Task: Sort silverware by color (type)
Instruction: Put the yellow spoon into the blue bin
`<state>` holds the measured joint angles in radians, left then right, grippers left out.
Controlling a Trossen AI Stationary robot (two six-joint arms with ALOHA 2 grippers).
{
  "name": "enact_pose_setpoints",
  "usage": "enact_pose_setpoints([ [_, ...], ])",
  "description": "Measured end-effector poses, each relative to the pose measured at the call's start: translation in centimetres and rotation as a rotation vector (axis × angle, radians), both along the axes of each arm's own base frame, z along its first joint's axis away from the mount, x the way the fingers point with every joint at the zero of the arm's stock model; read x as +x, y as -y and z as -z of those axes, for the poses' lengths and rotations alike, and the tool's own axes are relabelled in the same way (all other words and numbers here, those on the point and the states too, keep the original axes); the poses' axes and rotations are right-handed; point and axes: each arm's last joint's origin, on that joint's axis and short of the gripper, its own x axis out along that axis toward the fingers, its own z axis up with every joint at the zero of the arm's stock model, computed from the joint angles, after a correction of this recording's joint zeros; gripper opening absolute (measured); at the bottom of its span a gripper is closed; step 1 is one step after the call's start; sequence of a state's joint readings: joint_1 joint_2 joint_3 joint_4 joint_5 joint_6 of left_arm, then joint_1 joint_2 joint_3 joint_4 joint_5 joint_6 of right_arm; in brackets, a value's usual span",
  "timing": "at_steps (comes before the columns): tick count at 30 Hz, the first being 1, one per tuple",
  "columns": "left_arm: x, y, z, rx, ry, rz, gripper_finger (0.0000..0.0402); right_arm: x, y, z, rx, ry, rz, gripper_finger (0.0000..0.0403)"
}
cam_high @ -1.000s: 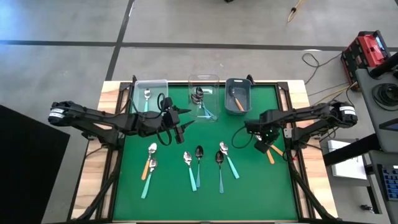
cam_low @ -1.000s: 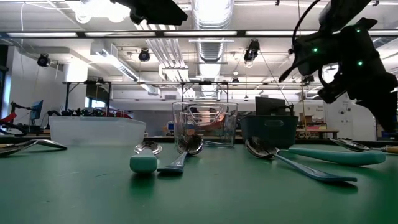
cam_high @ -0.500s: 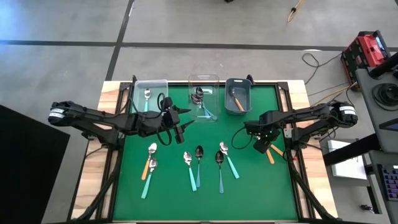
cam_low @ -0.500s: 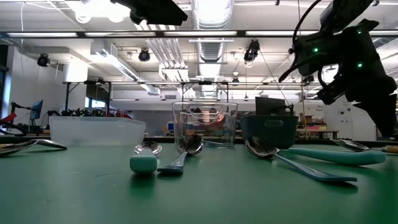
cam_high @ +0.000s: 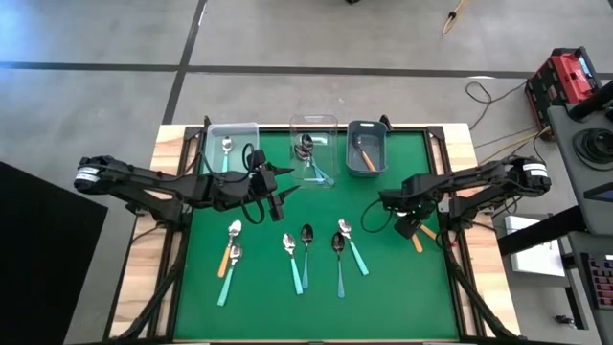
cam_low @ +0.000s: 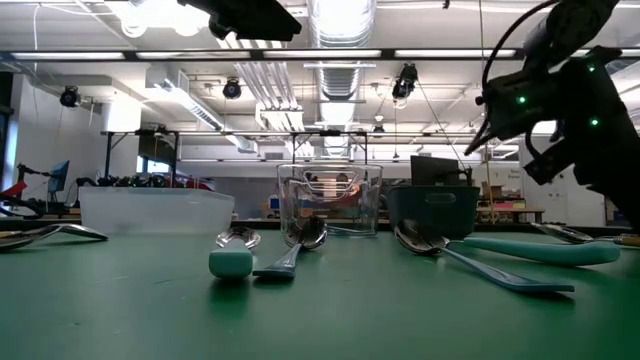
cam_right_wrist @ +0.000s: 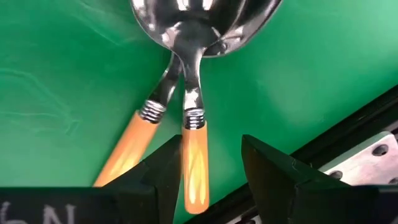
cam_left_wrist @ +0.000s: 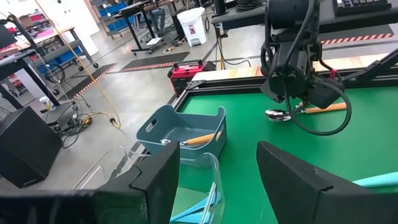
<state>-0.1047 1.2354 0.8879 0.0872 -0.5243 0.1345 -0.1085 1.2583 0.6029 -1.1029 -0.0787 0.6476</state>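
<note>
Over the green surface's (cam_high: pixel 383 287) right edge, my right fingers (cam_right_wrist: pixel 214 174) hang apart above two orange-handled spoons (cam_right_wrist: pixel 186 124) lying crossed there. My left fingers (cam_left_wrist: pixel 217 180) wait apart near the middle bin (cam_high: pixel 314 144).

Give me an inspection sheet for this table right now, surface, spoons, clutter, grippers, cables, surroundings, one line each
Surface: green mat on a wooden table.
Job's things: loose spoons lie in a row on the near half of the mat; two orange-handled spoons lie stacked under the right gripper; more spoons sit in the left clear bin, middle clear bin and grey bin.
Clutter: nothing seen.
Grippers: left gripper open, hovering mid-table; right gripper open, right above the orange-handled pair, its fingers astride a handle.
Cables: black loops on both arms; loose cable on the floor.
Surroundings: red box beside the table; workshop behind.
</note>
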Motion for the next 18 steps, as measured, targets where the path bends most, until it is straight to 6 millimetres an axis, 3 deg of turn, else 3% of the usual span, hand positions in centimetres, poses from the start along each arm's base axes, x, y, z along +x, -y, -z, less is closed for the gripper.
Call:
enact_pose_setpoints([
  [10,0.0,0.0,0.0,0.002,-0.003,0.001,0.0197,-0.6,-0.1,1.3,0.000,0.018,0.009,0.0140],
  [18,0.0,0.0,0.1,0.006,-0.006,0.001,0.0197,-0.4,-0.1,1.3,0.004,0.035,0.018,0.0079],
])
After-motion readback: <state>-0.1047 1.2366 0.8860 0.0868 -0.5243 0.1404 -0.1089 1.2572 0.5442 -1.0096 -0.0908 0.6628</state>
